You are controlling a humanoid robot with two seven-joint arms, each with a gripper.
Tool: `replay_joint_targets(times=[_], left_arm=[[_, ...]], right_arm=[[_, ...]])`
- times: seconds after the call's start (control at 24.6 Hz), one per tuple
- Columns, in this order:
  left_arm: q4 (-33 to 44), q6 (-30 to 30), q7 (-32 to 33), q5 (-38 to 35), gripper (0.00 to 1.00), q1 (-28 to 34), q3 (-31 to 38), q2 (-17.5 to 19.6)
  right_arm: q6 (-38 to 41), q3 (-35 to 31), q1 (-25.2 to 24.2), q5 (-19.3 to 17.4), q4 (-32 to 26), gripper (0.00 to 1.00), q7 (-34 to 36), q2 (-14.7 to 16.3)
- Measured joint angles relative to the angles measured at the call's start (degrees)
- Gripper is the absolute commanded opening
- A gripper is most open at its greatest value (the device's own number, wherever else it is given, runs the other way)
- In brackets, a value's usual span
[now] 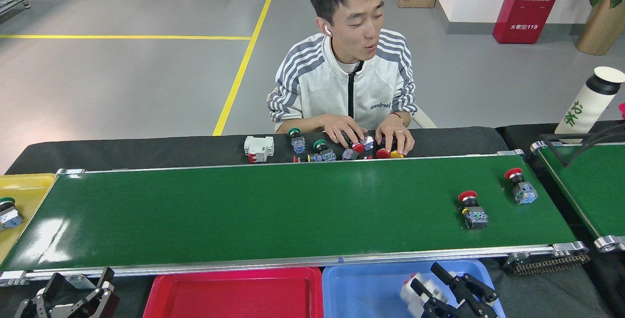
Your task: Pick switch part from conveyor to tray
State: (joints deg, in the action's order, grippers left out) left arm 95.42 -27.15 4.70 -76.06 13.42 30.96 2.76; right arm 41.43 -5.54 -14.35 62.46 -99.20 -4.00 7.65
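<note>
Yellow plastic shows at the far left edge: a yellow tray (27, 186) sits against the left end of the conveyor (273, 210), with a green-capped switch (9, 212) lying in it. Below the conveyor's near rail, at the bottom left corner of the view, my left gripper (73, 294) hangs low over the dark surface; its black fingers stand spread apart with nothing between them.

Just past the near rail sit two trays side by side: a red tray (234, 293), then a blue tray (371, 288) touching its right side. Over the blue tray's right half is my right gripper (447, 291), its dark fingers open, having let go of a white switch part (415, 294) with a touch of red on it. Whether the part touches the tray floor I cannot tell.

On the glossy green belt, toward its right end, two red-capped push buttons lie apart from each other: one (471, 209) nearer the near rail, the other (520, 187) closer to the right end roller.

Beyond the far rail, on the black table edge (146, 149), lie a white breaker (259, 148) and a cluster of coloured push-button switches (320, 151). A person (346, 83) in a white striped jacket sits there with both hands resting on that cluster.

At the far right, a second green belt (593, 186) runs at an angle, and a white bottle (588, 100) with a black cap stands behind it.
</note>
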Motion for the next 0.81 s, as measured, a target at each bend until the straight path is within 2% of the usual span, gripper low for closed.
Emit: replay_joint_targets(times=[0.08,0.2,0.28,0.41,0.53,0.65,0.81], left_arm=[[0.0,-0.2,0.0,0.0,1.00,0.0,0.0,0.0],[0.0,-0.4,0.0,0.1,1.00,0.0,-0.1,0.0],[0.0,-0.5,0.0,0.1,1.00,0.0,-0.3,0.0],[0.1,-0.6,0.0,0.1,1.00,0.1,-0.4,0.0],[0.1,-0.6,0.0,0.1,1.00,0.1,-0.4,0.0],[0.1,-0.6,0.0,0.1,1.00,0.1,-0.4,0.0],[0.1,-0.6,0.0,0.1,1.00,0.1,-0.4,0.0]], right_arm=[[-4.8,-1.6,0.2,-0.3,0.0,0.95,0.1,-0.8],[-19.0,-1.6,0.2,-0.2,-0.1,0.94,0.1,-2.0],[-29.7,0.3,0.2,0.1,0.0,0.94,0.2,-2.0],[-38.0,3.8,1.5,0.7,0.2,0.94,0.3,-2.0],[-41.5,5.2,5.3,4.1,1.6,0.95,0.3,-2.0],[-42.6,8.4,10.9,7.4,6.3,0.95,-0.6,-2.0],[-43.1,11.2,15.0,8.0,10.9,0.95,-2.6,-2.2]])
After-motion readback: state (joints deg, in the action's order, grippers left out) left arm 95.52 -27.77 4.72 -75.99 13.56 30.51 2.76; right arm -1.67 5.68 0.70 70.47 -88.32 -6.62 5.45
